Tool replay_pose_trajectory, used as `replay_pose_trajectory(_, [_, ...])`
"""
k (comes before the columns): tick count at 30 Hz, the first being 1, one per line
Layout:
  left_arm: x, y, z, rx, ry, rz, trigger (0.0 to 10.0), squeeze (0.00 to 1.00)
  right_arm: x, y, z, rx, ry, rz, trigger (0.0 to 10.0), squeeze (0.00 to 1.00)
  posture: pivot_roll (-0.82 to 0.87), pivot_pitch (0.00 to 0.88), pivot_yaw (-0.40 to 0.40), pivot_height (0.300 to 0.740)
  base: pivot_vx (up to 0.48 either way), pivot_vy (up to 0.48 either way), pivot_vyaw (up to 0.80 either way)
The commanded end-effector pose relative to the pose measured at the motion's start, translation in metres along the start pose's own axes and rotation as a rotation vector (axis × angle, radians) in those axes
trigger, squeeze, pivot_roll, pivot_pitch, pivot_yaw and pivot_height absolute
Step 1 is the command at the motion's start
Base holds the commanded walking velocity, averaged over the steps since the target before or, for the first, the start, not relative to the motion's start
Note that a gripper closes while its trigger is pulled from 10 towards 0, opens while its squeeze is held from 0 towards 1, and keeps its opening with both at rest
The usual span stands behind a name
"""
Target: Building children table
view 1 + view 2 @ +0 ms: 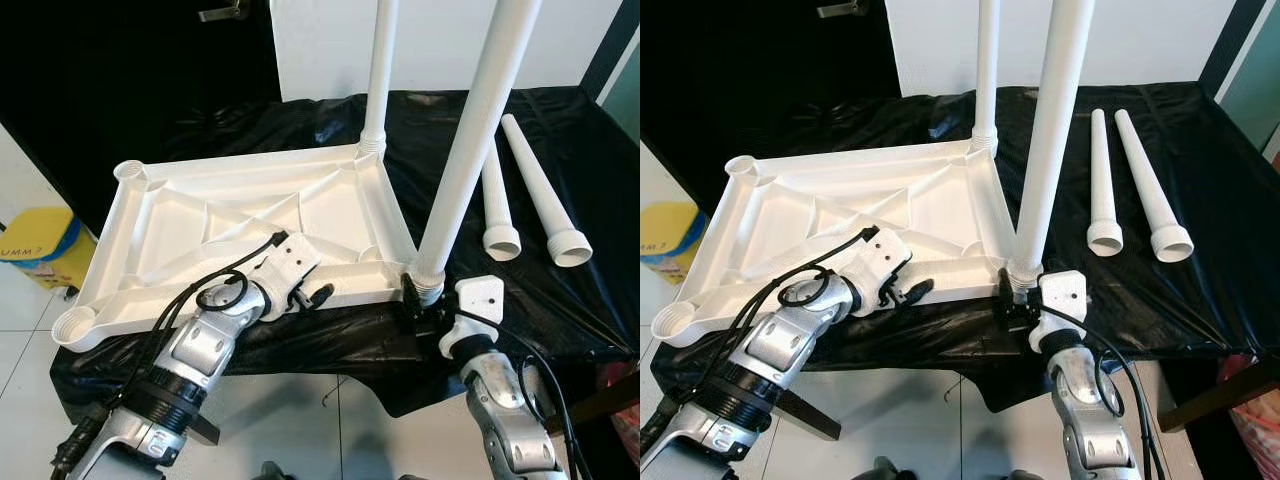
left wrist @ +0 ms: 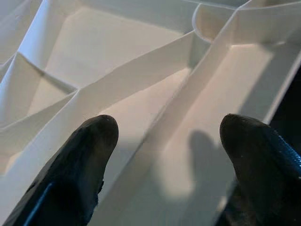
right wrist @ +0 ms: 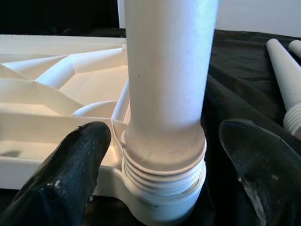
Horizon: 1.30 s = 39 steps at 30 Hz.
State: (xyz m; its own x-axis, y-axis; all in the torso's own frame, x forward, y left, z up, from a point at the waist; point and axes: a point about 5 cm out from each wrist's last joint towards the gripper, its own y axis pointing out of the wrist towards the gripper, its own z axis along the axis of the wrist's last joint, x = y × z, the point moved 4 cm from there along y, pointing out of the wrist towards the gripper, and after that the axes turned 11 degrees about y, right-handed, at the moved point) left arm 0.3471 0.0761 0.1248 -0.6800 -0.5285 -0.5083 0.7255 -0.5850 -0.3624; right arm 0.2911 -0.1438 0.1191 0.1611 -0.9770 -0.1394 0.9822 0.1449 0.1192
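Your tabletop (image 1: 250, 215) is lying upside down on the black sheet (image 1: 560, 300), so you're looking at smooth white plastic with raised ribs criss-crossing the underside and round sockets at the corners. Two tapered legs are already standing up in it: the far leg (image 1: 380, 70) in the back corner and the near leg (image 1: 475, 130) in the front corner on your right. The near leg's ribbed threads still show above the socket rim.

Your right gripper (image 3: 164, 160) sits at the base of that near leg, fingers spread wide on either side of the threaded collar, not touching it. Your left gripper (image 2: 167, 141) hovers over the front edge of the tabletop, fingers wide apart too, holding nothing.

Two spare legs (image 1: 525, 190) lie side by side on the sheet well off to your right, flared threaded ends toward you.
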Motion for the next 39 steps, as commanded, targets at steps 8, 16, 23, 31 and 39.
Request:
replay_pose_trajectory(8, [-0.031, -0.001, -0.042, -0.211, -0.049, 0.205, 10.0, 0.0, -0.007, -0.001, 0.001, 0.006, 0.016, 0.013, 10.0, 0.0, -0.07, 0.043, 0.062, 0.74, 0.0, 0.0, 0.0])
replay_pose_trajectory(16, [-0.04, -0.001, -0.057, -0.275, -0.085, 0.234, 10.0, 0.0, -0.008, 0.0, 0.001, 0.008, 0.018, 0.013, 10.0, 0.0, -0.07, 0.039, 0.066, 0.74, 0.0, 0.0, 0.0])
replay_pose_trajectory(23, [-0.047, -0.001, -0.064, -0.3, -0.099, 0.244, 10.0, 0.0, -0.011, 0.002, 0.0, 0.012, 0.023, 0.013, 10.0, 0.0, -0.06, 0.053, 0.067, 0.74, 0.0, 0.0, 0.0])
replay_pose_trajectory(31, [-0.06, 0.0, -0.064, -0.308, -0.102, 0.256, 10.0, 0.0, -0.009, 0.008, 0.006, 0.031, 0.018, 0.0, 10.0, 0.0, -0.07, 0.061, 0.081, 0.74, 0.0, 0.0, 0.0])
replay_pose_trajectory(39, [-0.066, 0.002, -0.066, -0.303, -0.096, 0.249, 3.3, 0.0, -0.011, 0.008, 0.005, 0.037, 0.025, -0.003, 10.0, 0.0, -0.07, 0.05, 0.094, 0.74, 0.0, 0.0, 0.0])
